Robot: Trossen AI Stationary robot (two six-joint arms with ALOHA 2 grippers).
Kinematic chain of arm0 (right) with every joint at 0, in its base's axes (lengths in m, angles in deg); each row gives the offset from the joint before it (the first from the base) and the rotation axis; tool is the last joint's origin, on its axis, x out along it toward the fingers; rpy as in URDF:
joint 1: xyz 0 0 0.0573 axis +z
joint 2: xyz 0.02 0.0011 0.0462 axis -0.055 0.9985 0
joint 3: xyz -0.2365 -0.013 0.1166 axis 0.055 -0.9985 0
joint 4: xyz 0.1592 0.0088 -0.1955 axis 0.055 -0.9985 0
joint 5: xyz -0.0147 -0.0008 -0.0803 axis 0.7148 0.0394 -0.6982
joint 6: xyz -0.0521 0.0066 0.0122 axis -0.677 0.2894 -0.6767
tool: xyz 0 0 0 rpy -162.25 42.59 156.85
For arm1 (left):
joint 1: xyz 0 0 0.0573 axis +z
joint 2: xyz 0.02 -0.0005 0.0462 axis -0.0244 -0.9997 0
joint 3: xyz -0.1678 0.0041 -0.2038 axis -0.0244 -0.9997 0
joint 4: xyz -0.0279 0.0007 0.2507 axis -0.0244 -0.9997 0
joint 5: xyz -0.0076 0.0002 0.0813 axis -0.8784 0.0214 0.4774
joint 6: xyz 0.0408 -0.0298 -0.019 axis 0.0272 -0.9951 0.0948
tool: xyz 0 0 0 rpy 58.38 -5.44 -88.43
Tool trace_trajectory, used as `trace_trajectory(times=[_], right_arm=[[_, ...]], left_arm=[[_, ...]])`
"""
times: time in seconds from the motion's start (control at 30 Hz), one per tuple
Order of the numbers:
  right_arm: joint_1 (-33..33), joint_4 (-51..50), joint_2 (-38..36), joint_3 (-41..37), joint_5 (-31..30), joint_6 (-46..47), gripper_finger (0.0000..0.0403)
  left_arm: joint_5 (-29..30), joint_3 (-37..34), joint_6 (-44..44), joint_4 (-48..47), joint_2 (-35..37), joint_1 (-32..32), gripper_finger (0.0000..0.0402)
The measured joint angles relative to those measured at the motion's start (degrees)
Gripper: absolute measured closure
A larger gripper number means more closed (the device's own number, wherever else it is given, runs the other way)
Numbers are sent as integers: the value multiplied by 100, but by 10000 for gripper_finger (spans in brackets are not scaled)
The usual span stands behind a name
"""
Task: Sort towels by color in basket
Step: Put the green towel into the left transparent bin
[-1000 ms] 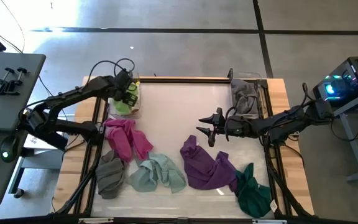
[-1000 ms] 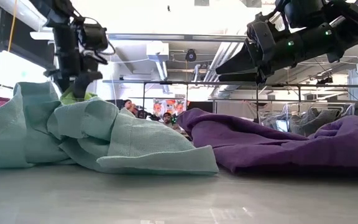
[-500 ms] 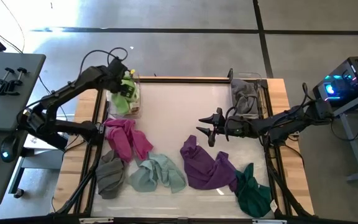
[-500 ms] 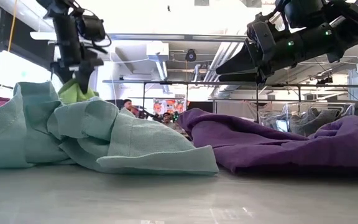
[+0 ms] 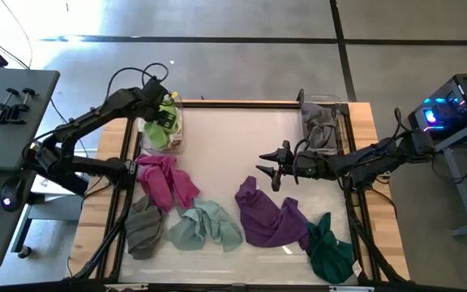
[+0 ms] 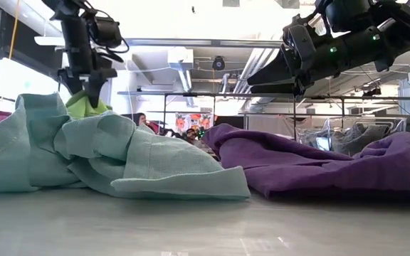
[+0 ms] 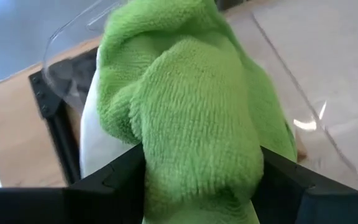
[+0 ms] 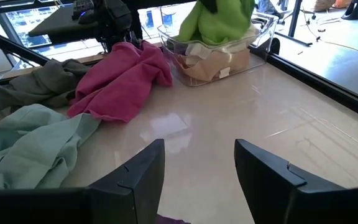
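Behind our white table, workshop clutter. At ten o'clock, our left gripper (image 5: 165, 114) has lifted slightly, clenching the lime green towel (image 7: 185, 118) above its clear bin (image 5: 177, 143). Right gripper (image 5: 269, 167) idles, fingers spread.

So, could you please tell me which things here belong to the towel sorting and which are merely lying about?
Part of the job:
lime green towel held by the left gripper over the clear bin
magenta towel
grey-brown towel
mint towel
purple towel
dark green towel
grey towel
right gripper, jaws open

Lying about:
clamps on the side desk
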State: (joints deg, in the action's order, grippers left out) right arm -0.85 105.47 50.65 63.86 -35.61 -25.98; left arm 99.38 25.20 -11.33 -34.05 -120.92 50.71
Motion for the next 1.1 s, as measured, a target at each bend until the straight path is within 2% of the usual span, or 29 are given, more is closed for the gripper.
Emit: trace_trajectory(times=[0.2, 0.4, 0.5, 0.63, 0.8, 1.1], right_arm=[[-1, -2, 0, 0, 1, -1, 214], [0, -22, 0, -2, 0, -2, 214], [-2, -44, 0, -2, 0, 11, 214], [-1, -57, 0, -2, 0, 17, 214], [-2, -57, 0, -2, 1, 17, 214], [-2, -109, 0, -2, 0, 20, 214]], left_arm=[[1, -50, 46, 118, -13, 251, 177], [-378, -42, 238, 19, -11, 486, 136], [-470, 136, 11, -374, -11, 588, 120], [-485, 613, -152, -956, -9, 545, 118], [-349, 1159, -127, -1126, -4, 387, 133], [-402, 1198, -58, -1063, -327, 634, 213]])
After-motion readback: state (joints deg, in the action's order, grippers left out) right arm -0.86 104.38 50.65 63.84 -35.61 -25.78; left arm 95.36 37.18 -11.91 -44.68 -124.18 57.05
